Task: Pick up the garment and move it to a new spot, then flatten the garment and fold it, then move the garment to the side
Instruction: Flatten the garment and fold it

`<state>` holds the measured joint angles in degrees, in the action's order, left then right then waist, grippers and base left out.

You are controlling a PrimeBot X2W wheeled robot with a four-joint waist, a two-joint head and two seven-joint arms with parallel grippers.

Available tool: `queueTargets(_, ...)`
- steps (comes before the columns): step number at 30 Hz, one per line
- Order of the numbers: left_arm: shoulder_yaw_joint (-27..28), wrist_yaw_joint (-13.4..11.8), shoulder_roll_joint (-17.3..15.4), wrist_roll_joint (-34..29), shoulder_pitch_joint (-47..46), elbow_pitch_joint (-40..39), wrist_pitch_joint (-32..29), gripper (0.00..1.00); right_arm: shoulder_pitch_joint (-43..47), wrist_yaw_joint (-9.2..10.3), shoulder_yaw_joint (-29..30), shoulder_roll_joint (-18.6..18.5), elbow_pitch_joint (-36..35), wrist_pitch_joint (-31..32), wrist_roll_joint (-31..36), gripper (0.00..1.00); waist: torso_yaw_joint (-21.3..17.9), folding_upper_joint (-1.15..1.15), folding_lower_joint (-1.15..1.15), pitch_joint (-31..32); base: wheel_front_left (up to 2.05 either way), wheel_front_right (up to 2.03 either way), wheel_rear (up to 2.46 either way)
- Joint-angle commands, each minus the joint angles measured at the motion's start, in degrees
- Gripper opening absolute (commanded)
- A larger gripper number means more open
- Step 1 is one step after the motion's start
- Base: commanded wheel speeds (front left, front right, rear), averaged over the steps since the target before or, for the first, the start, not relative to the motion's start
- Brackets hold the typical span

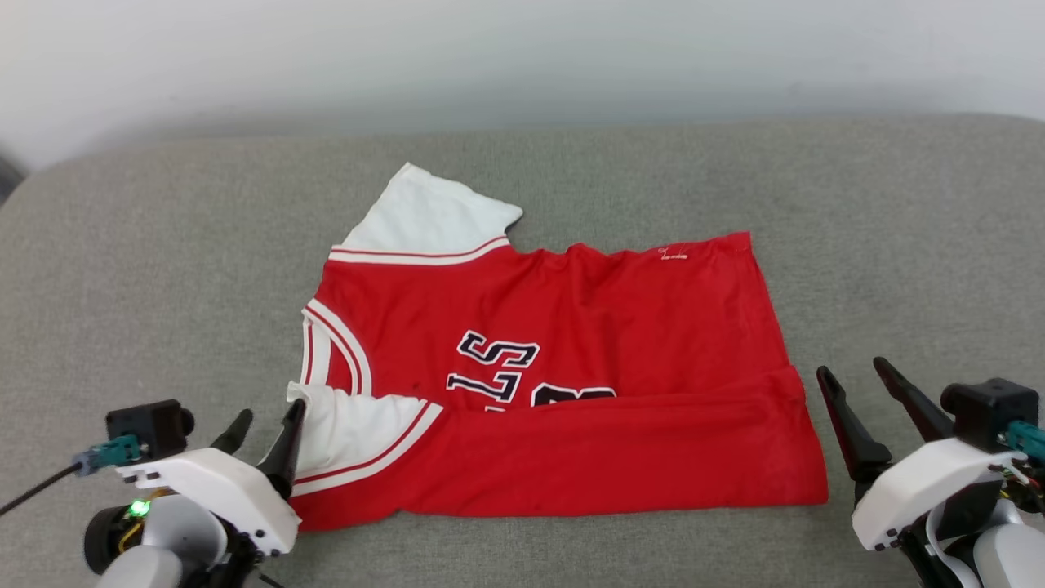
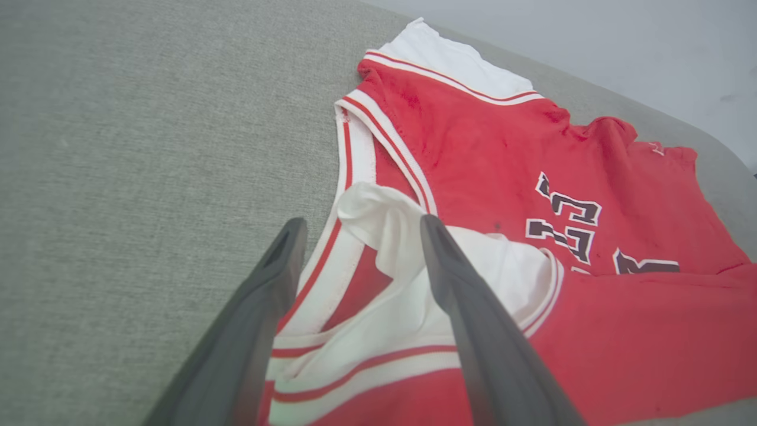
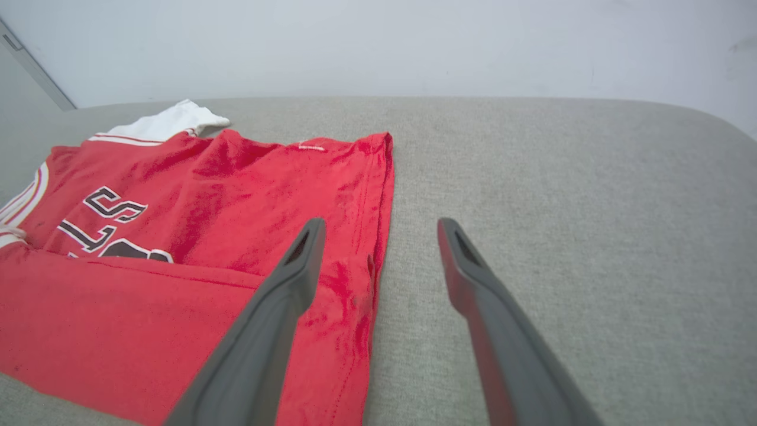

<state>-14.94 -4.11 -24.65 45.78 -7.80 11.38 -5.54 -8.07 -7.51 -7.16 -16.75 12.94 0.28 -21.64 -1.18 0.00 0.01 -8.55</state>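
On the grey fabric bench (image 1: 898,212) lies the half-folded red jersey with white sleeves (image 1: 653,327); my left tool (image 1: 271,411) and right tool (image 1: 853,367), open and empty, flank its ends, likely for another fold.

A: Head view: bright, even, diffuse light. Shadows are soft; a faint grey band lies on the wall (image 1: 522,122) just above the cushion (image 1: 898,204).

B: Logged. Left wrist view: fingers (image 2: 491,343) of the left gripper (image 2: 362,222) are blurred close to the lens. The garment (image 2: 502,154) is fairly sharp, its red strongly saturated.

A: Right wrist view: wide-angle bowing along the cushion's far edge. Red tint on one finger (image 3: 473,307) of the right gripper (image 3: 381,222).
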Motion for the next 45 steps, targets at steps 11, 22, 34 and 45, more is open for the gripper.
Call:
queueTargets(11, 0.39, -0.73, -8.76, 6.28, 3.10, -6.53, -17.68, 1.00, 8.02, 0.04, 4.97, 5.32, -11.23, -0.32, 7.90, 1.00, -2.05, 0.00, -0.01, 4.83, 0.00, 0.00, 0.00)
queueTargets(22, -0.74, -3.73, -10.77, 12.62, 4.87, -4.93, -31.35, 1.00, 8.50, 0.04, 4.37, 7.42, -17.95, 3.04, 9.00, 1.00, -5.11, 0.00, -0.01, -0.23, 0.00, 0.00, 0.00)
queueTargets(34, -4.90, 0.54, -4.95, 14.70, 2.97, 1.79, -32.21, 0.00, 8.71, 0.04, 7.69, 4.89, -16.84, 11.56, 3.84, 1.00, -4.31, 0.00, -0.01, -2.06, 0.00, 0.00, 0.00)
queueTargets(45, -3.40, 0.77, -7.34, 11.31, 0.54, -5.67, -28.11, 0.00, 5.85, 0.03, 6.58, -0.16, -12.06, 36.55, -5.44, 1.00, -0.23, 0.00, -0.01, -1.11, 0.00, 0.00, 0.00)
